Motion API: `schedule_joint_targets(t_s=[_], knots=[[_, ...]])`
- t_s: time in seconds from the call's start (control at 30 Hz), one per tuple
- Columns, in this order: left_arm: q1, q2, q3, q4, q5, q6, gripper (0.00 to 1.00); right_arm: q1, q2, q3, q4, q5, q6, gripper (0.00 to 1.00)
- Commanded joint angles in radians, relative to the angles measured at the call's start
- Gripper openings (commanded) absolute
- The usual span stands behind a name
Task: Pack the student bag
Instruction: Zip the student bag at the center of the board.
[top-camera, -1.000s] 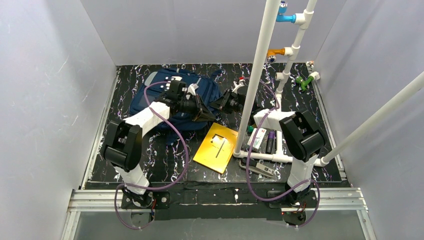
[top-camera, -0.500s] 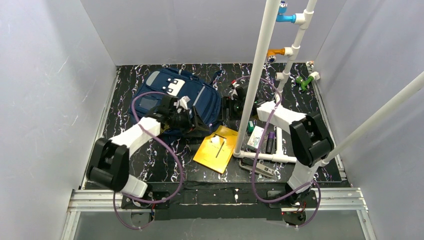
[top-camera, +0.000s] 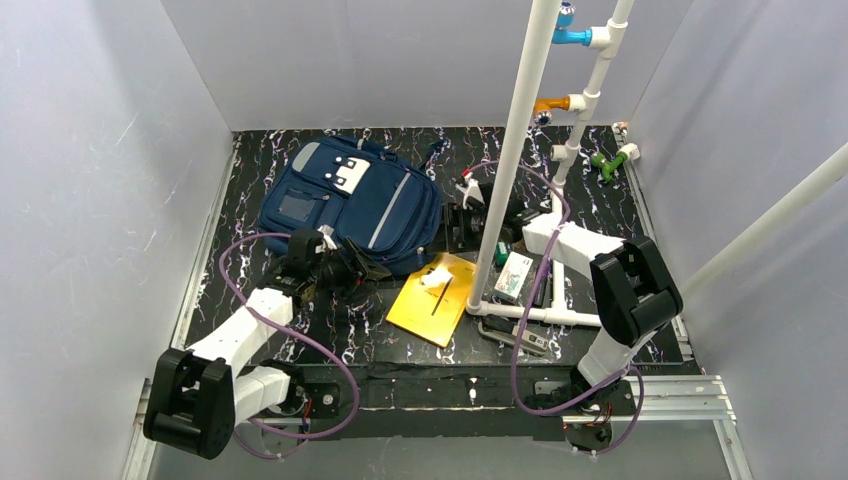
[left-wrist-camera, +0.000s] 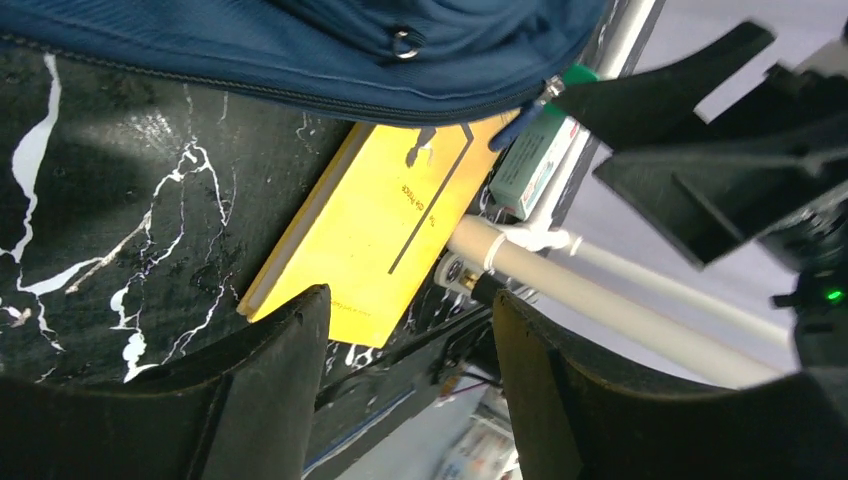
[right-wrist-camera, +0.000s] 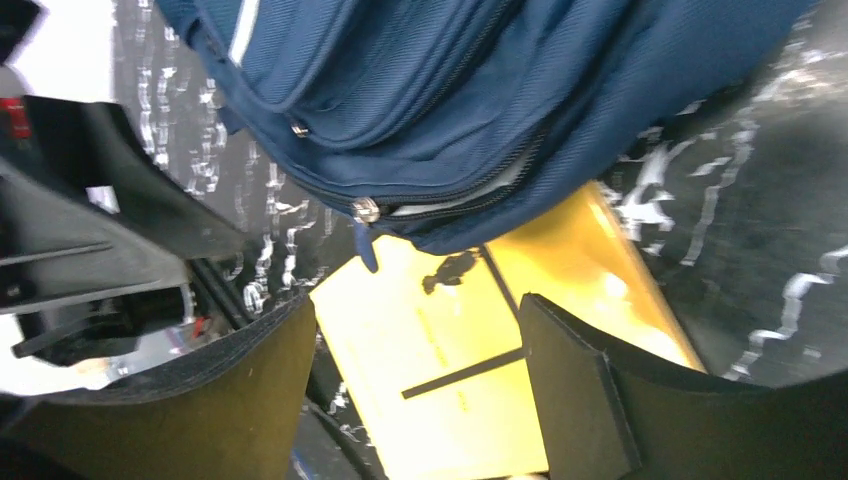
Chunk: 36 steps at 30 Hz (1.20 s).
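The student bag (top-camera: 350, 198), navy blue with grey stripes and a white patch, lies flat at the back left of the table. Its zipped lower edge fills the top of the left wrist view (left-wrist-camera: 300, 50) and the right wrist view (right-wrist-camera: 480, 100). My left gripper (top-camera: 372, 272) hangs open just in front of the bag's near edge, with nothing between its fingers (left-wrist-camera: 270, 380). My right gripper (top-camera: 447, 228) stands open at the bag's right side, also holding nothing (right-wrist-camera: 420, 350). A yellow book (top-camera: 432, 298) lies between the two grippers, one corner tucked under the bag's edge (right-wrist-camera: 440, 330).
A white pipe frame (top-camera: 505, 160) rises right of the book, with its base rail (top-camera: 530, 312) on the table. A green-and-white box (top-camera: 513, 277) and a dark tool (top-camera: 520, 338) lie by the rail. Coloured fittings (top-camera: 605, 163) sit at the back right.
Both grippers have opened and let go of the bag, which now lies flat. The left arm has drawn back toward the near left; the right gripper moved slightly right.
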Motion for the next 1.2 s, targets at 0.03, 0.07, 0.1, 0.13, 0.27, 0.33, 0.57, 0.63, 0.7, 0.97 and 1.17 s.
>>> schedule_joint_targets(t_s=[0.03, 0.07, 0.1, 0.13, 0.27, 0.33, 0.57, 0.63, 0.7, 0.97, 1.17], knots=[[0.004, 0.003, -0.028, 0.135, -0.051, -0.251, 0.59, 0.028, 0.020, -0.045, 0.228, -0.168, 0.173, 0.77], [0.005, 0.005, -0.020, 0.124, -0.060, -0.258, 0.59, 0.037, 0.027, -0.044, 0.229, -0.156, 0.184, 0.77], [0.004, 0.005, -0.019, 0.120, -0.073, -0.286, 0.59, 0.045, 0.035, -0.044, 0.228, -0.140, 0.197, 0.76], [0.005, 0.006, -0.025, 0.124, -0.082, -0.320, 0.59, 0.056, 0.042, -0.046, 0.232, -0.124, 0.212, 0.76], [0.004, 0.015, -0.049, 0.130, -0.117, -0.448, 0.62, 0.092, 0.070, -0.067, 0.277, -0.066, 0.279, 0.71], [0.004, 0.027, -0.058, 0.129, -0.118, -0.507, 0.65, 0.094, 0.078, -0.080, 0.299, -0.032, 0.315, 0.66], [0.004, 0.062, -0.062, 0.127, -0.168, -0.642, 0.63, 0.096, 0.099, -0.117, 0.361, 0.024, 0.382, 0.58], [0.004, 0.083, -0.041, 0.126, -0.174, -0.633, 0.62, 0.096, 0.103, -0.121, 0.379, 0.031, 0.393, 0.54], [0.005, 0.110, -0.019, 0.123, -0.168, -0.612, 0.61, 0.100, 0.105, -0.126, 0.392, 0.028, 0.401, 0.50], [-0.001, 0.174, -0.005, 0.131, -0.178, -0.608, 0.53, 0.119, 0.106, -0.132, 0.440, 0.009, 0.437, 0.40], [-0.001, 0.228, 0.027, 0.136, -0.183, -0.588, 0.48, 0.125, 0.104, -0.130, 0.454, 0.006, 0.457, 0.40]])
